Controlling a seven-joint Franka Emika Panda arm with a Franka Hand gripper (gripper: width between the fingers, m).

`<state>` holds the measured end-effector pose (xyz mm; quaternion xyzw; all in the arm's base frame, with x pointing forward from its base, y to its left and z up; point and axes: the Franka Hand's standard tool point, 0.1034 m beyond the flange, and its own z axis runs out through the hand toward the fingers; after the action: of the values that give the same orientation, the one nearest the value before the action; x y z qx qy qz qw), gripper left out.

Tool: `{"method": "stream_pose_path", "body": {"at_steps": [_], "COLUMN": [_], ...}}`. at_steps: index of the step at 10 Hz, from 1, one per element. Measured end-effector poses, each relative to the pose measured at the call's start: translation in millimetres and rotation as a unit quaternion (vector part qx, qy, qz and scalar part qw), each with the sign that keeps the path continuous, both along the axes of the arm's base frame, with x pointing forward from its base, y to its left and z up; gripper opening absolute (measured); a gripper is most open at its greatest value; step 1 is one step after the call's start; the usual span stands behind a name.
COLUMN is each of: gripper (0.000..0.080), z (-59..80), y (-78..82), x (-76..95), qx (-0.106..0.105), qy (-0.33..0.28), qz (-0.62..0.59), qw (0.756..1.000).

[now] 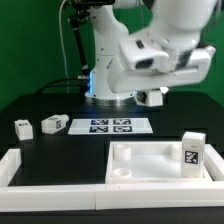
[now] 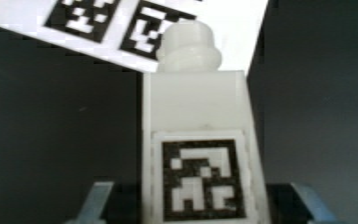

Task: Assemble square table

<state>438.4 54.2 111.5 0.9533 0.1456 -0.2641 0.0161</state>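
Held: leg (image 2: 195,110), screw tip outward, clamped in closed tool (image 2: 194,204). Destination: tabletop (image 1: 150,160), near right corner of table (image 1: 60,150). Keep leg plumb, tip centred over corner socket (image 1: 120,172)

On the square slab (image 1: 145,158) a tagged leg (image 1: 190,152) stands upright.

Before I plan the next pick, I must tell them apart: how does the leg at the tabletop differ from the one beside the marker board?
The tabletop leg stands upright; the board-side leg lies on its side. The tabletop leg sits at the edge of the tabletop; the board-side leg rests on the black table, apart from it. Both are white and tagged.
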Motion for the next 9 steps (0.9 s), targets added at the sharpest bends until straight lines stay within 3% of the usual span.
{"method": "stream_pose_path", "body": {"at_steps": [3, 5, 8, 9], "gripper": [0.0288, 0.0288, 0.0289, 0.0289], "z": [-5.4, -11.6, 11.2, 23.9], "y": [-0.3, -7.6, -28.3, -50.4], "x": [2.1, 17.2, 88.1, 110.7], "qx": [0.022, 0.048, 0.067, 0.067], "qy": [-0.107, -0.164, -0.248, -0.291], "qz": [0.001, -0.004, -0.040, -0.023], "qw": [0.994, 0.985, 0.966, 0.954]}}
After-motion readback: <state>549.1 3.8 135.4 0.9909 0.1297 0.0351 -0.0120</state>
